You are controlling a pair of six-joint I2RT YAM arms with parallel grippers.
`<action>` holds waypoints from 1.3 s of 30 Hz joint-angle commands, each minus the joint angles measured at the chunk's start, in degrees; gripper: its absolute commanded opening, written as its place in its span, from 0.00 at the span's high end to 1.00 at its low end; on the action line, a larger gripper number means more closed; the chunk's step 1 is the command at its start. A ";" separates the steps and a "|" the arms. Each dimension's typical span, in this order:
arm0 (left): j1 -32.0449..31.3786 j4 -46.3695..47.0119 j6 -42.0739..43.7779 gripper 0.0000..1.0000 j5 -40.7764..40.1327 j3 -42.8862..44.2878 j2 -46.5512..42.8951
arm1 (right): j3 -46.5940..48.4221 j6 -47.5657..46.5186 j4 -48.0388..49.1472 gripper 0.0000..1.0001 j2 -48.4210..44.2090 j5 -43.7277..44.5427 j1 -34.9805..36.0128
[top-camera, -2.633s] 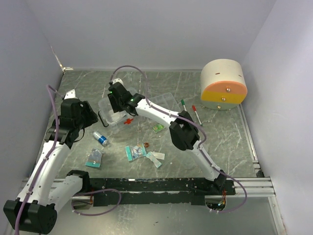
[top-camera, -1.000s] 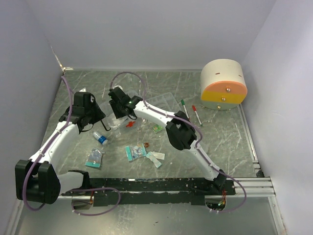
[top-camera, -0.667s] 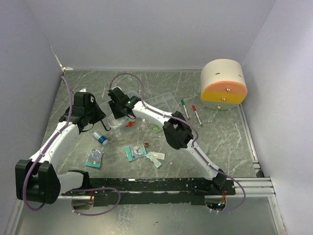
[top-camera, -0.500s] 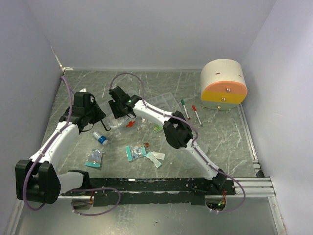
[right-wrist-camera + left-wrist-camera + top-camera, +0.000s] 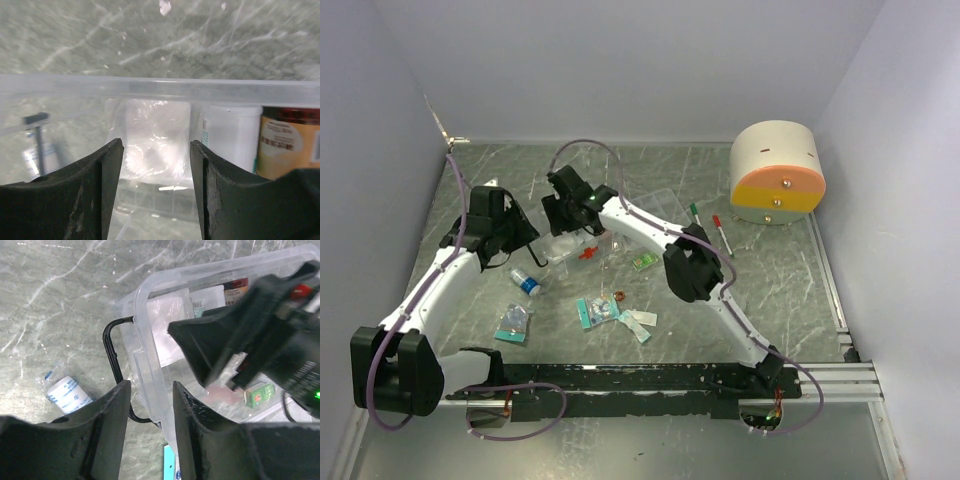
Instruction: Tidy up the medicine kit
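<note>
The clear plastic box (image 5: 141, 315) is thin-walled and looks light, so it will likely flex and skid on the smooth stone table (image 5: 50, 300) if pushed. Its glossy walls offer poor grip. The thick rim and the black wire handle (image 5: 111, 357) seem the surest holds.

The left pincer (image 5: 150, 390) is spread wide, one finger on each side of the box's end wall, with the handle running behind its left finger. I cannot tell whether either finger touches the plastic.

The right pincer (image 5: 155, 145) is also spread and holds nothing. It hangs over the long rim, with a soft crinkly pouch (image 5: 150, 140) straight ahead of it inside the box. A white bottle (image 5: 227, 135) and a brown bottle (image 5: 290, 145) stand off to its right.

A wrapped bandage roll (image 5: 69, 392) lies on the table to the left of the left pincer, near the handle. It is small and light, and the wrapper is probably slippery.

The two pincers are close together over the box, so either could knock the other. Open table lies beyond the box, away from both.
</note>
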 commanded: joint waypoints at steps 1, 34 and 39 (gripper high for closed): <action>0.17 -2.99 3.30 0.48 -1.94 5.18 -1.72 | -0.64 -0.02 3.11 0.44 -9.24 0.41 -0.46; -15.54 -15.13 13.10 0.83 -7.35 30.50 31.00 | -75.44 14.04 19.09 0.54 -67.04 18.81 -0.06; -16.29 -11.87 10.91 0.81 -7.94 30.11 35.13 | -79.36 16.67 19.43 0.55 -67.93 16.59 0.10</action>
